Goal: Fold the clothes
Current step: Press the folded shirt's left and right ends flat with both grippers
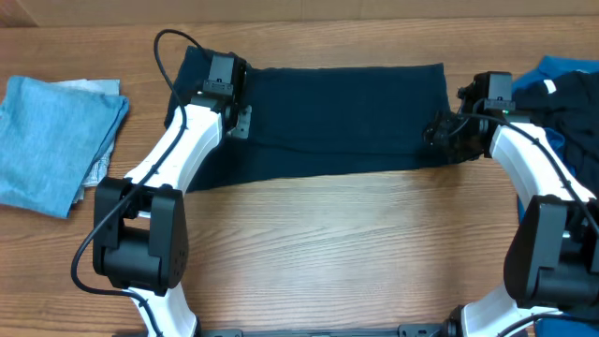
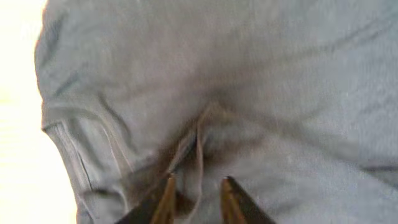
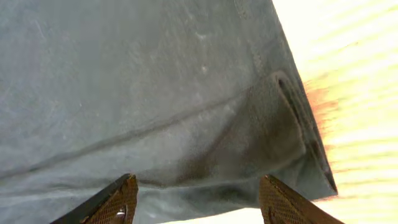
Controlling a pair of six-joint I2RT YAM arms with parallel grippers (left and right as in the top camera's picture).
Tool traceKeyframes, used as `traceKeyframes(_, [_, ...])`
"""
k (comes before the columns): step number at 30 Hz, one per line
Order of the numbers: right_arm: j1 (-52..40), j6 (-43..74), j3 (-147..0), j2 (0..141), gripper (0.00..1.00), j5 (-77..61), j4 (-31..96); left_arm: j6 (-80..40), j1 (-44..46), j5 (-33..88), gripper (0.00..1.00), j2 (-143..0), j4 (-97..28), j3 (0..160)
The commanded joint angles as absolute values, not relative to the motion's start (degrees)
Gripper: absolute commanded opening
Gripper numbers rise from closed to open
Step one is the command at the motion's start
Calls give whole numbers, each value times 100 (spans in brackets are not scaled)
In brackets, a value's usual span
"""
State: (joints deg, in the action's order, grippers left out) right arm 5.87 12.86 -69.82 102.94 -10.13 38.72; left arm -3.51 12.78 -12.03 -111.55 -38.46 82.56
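Shirt lying flat.
Right gripper partly open, empty; left gripper narrowly parted around a cloth ridge, grip unclear.

The widest free room is the bare wood of the table in the lower middle of the overhead frame, between the two arms; a narrower strip of wood runs along the top edge above the dark shirt. The left arm slants from lower left up to the shirt's left end, and the right arm from lower right to its right end, closing off both sides. Beyond them, folded light blue cloth fills the left edge, and a heap of blue and dark clothes crowds the upper right corner, close against the right arm.
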Motion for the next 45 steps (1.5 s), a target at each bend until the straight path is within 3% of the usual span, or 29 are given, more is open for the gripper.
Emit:
traceKeyframes(1, [585, 1389, -7137, 10298, 66, -847, 4084, -582, 1278, -801, 4, -11065, -4289, 8285])
traceKeyframes(6, [585, 1522, -7133, 10300, 66, -862, 4237, -580, 1278, -779, 4, -11369, -4598, 8187])
traceKeyframes(13, [585, 1520, -7133, 10300, 67, -864, 4244, -508, 1275, -1017, 4, -12335, -3946, 8184])
traceKeyframes(18, [585, 1518, -7133, 10300, 67, -843, 4219, -484, 1271, -1857, 4, -12029, -4029, 8543])
traceKeyframes(36, [582, 1570, -7078, 10300, 67, -908, 4436, -429, 762, -1813, 14, -11987, -3938, 8707])
traceKeyframes(45, [582, 2412, -6748, 10300, 66, -534, 3892, -478, 768, -1535, 18, -11987, -3938, 8707])
